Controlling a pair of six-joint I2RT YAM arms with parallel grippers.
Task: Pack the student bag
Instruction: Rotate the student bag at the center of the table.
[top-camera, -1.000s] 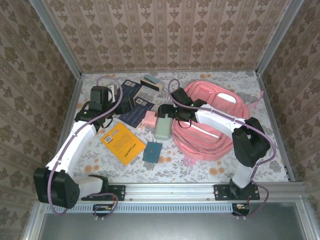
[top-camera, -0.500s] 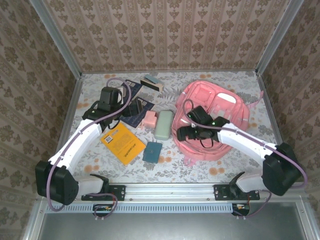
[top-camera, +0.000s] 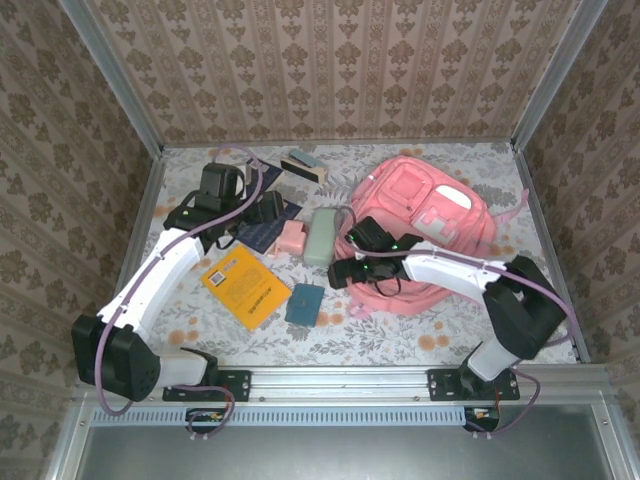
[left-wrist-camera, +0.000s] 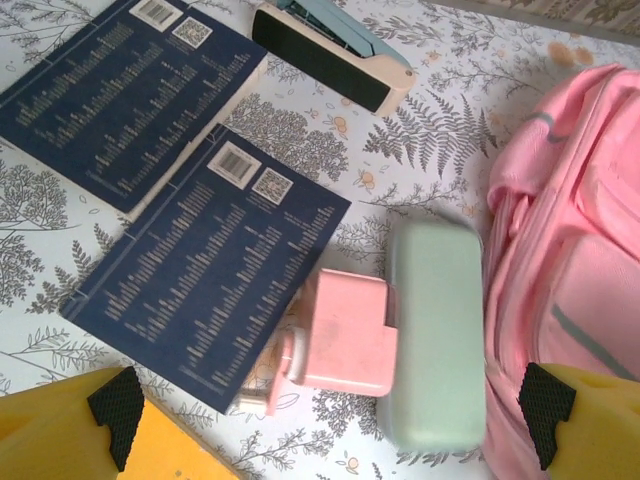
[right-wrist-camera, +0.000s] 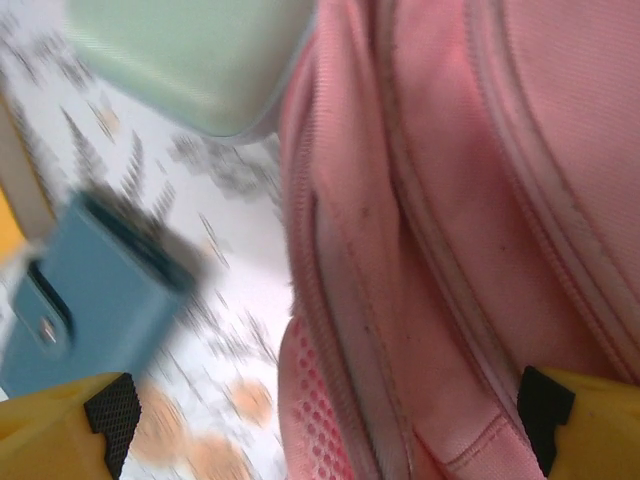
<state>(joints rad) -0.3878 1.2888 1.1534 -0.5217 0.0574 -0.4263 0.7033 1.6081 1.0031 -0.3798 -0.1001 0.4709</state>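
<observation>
The student bag (top-camera: 430, 215), a big pink backpack, lies front side up at the right of the table, its pockets and white patch showing. My right gripper (top-camera: 338, 272) hovers open at its near left edge. In the right wrist view my right gripper (right-wrist-camera: 328, 420) has pink fabric and a mesh strap of the bag (right-wrist-camera: 470, 200) between its wide-apart fingers, gripping nothing. My left gripper (top-camera: 268, 208) stands open over the navy notebooks. Seen from the left wrist, this gripper (left-wrist-camera: 330, 400) hangs above a small pink box (left-wrist-camera: 345, 335), beside the bag (left-wrist-camera: 570, 200).
A mint case (top-camera: 320, 236) lies between the pink box (top-camera: 292, 238) and the bag. A yellow book (top-camera: 245, 285) and a blue pouch (top-camera: 304, 303) lie nearer me. Two navy notebooks (left-wrist-camera: 215, 265) and a black-and-teal block (top-camera: 305, 165) lie at the back left.
My right arm has swung from over the mint case down to the bag's near left edge. The bag now lies front side up. My left gripper shifted slightly right.
</observation>
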